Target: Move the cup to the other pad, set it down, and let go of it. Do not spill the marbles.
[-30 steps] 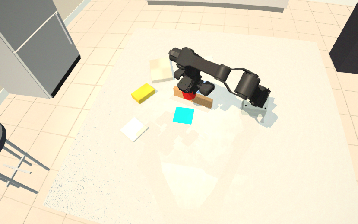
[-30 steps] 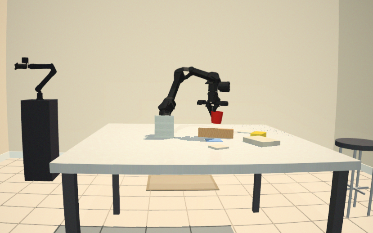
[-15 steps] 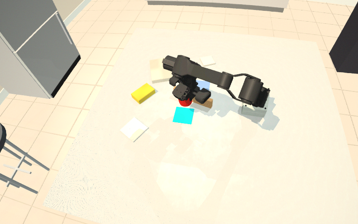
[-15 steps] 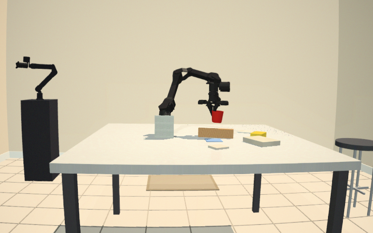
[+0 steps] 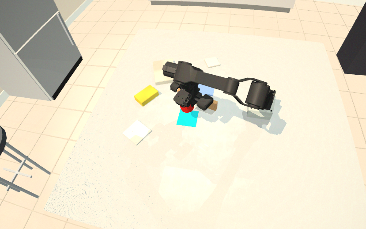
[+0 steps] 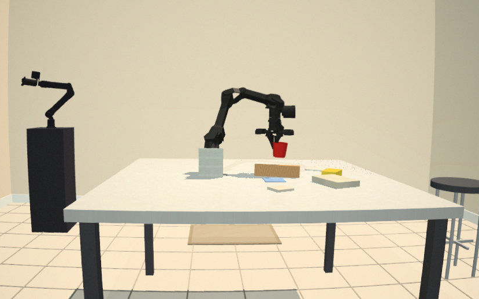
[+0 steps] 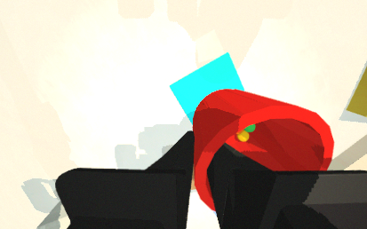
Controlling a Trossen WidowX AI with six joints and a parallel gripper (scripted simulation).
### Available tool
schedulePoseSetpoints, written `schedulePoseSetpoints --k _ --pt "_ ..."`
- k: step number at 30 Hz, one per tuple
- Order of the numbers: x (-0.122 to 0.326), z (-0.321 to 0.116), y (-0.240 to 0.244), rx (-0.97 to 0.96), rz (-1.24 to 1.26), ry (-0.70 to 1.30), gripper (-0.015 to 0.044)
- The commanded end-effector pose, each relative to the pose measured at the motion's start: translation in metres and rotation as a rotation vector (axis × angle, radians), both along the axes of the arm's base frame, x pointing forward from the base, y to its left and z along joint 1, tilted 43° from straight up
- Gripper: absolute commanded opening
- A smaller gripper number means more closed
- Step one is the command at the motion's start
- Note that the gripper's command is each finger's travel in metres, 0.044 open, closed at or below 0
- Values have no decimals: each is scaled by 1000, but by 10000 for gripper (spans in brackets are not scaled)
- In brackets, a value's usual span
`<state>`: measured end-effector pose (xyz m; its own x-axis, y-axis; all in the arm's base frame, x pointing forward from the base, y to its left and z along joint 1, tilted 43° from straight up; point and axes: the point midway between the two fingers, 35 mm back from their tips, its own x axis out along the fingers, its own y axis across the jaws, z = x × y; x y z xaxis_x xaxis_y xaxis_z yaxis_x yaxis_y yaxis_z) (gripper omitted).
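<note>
Gripper (image 7: 199, 177) clamped on the red cup's (image 7: 264, 133) wall, cup aloft, upright, marbles (image 7: 245, 133) inside, over the cyan pad's (image 5: 187, 119) near edge mid-bench (image 6: 159, 193). Carry step nearly done; next, centring over the pad, level descent, then release.

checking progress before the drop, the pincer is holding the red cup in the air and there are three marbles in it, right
Not quite. The pincer does hold the red cup in the air above the table, but the wrist view shows two marbles in it, not three: an orange marble and a green marble.
</note>
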<state>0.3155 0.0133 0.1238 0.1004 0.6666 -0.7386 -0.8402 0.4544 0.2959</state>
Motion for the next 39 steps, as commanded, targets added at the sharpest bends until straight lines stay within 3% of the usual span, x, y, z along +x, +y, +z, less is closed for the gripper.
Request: schedulePoseSetpoints --k 1,39 --pt "0 -5 5 5 -1 6 0" --pt "6 -45 43 7 -1 5 0"
